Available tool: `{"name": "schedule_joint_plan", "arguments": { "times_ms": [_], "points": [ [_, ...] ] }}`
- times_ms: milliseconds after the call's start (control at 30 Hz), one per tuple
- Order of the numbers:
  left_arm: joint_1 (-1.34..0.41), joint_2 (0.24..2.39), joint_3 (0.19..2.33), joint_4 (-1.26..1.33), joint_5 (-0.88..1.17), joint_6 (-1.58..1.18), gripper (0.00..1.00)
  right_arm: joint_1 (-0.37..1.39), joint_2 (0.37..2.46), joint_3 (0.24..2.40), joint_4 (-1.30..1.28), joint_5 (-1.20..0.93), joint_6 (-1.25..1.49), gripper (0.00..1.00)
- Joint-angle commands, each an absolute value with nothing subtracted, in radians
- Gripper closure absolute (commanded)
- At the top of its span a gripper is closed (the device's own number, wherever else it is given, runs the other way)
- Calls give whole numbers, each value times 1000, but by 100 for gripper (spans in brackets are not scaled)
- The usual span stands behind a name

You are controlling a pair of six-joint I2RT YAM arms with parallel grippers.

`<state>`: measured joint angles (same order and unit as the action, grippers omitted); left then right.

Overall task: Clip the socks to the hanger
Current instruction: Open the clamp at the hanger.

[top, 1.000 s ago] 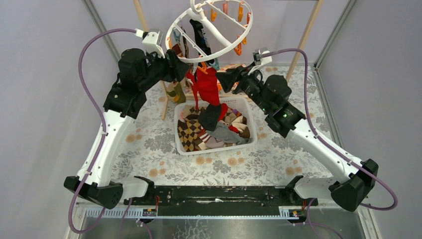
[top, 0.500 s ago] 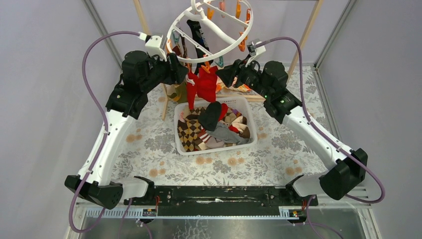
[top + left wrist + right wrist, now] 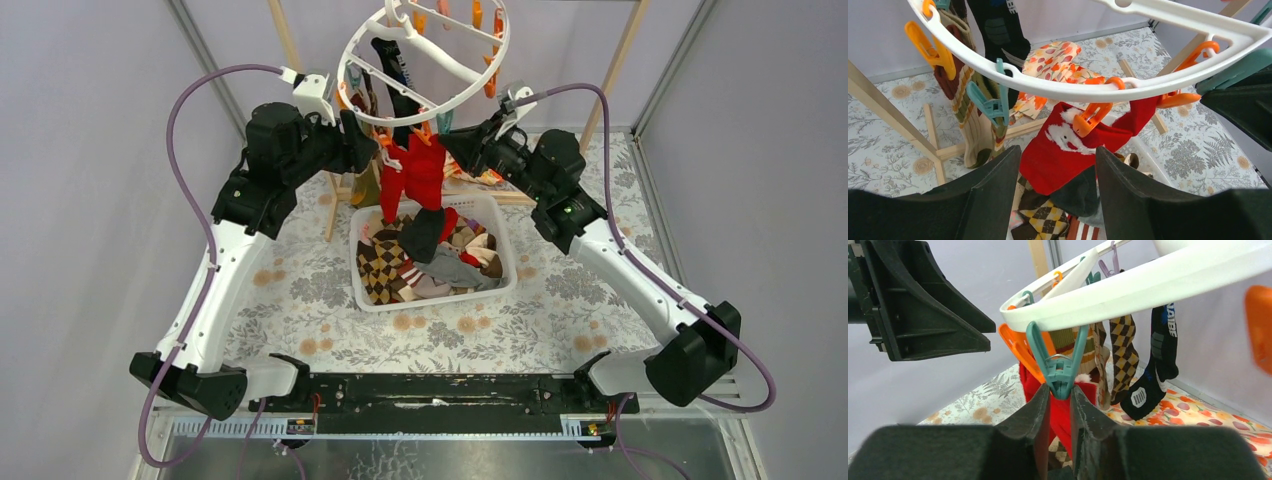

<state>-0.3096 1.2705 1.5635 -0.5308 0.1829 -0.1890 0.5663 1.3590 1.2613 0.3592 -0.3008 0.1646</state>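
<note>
The white ring hanger hangs at the back, with orange and teal clips. A red sock with a white Santa figure hangs from an orange clip on the ring's near rim. My left gripper is open and empty just left of the red sock, which shows between its jaws. My right gripper is at the sock's right. Its jaws stand narrowly apart and pinch the lower tip of a teal clip. A black sock and an argyle sock hang further along the ring.
A white slotted basket under the hanger holds several loose socks, argyle, black and grey. A pale wooden pole frame stands around the hanger. An orange floral cloth lies behind on the floral table cover.
My right gripper has stayed by the ring's near rim. The ring and the red sock have barely moved. My left arm has shifted slightly.
</note>
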Motion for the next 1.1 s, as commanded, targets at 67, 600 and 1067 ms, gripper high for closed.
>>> {"name": "schedule_joint_plan", "arguments": {
  "times_ms": [67, 600, 1067],
  "points": [
    [-305, 1266, 1629, -556, 214, -192, 37, 562, 1308, 1251, 439, -351, 141, 88],
    [-305, 1260, 1745, -653, 361, -292, 27, 790, 1336, 1264, 391, -141, 56, 100],
    [-305, 1333, 1792, -657, 448, -353, 24, 878, 1437, 1318, 440, -73, 91, 100]
  ]
}}
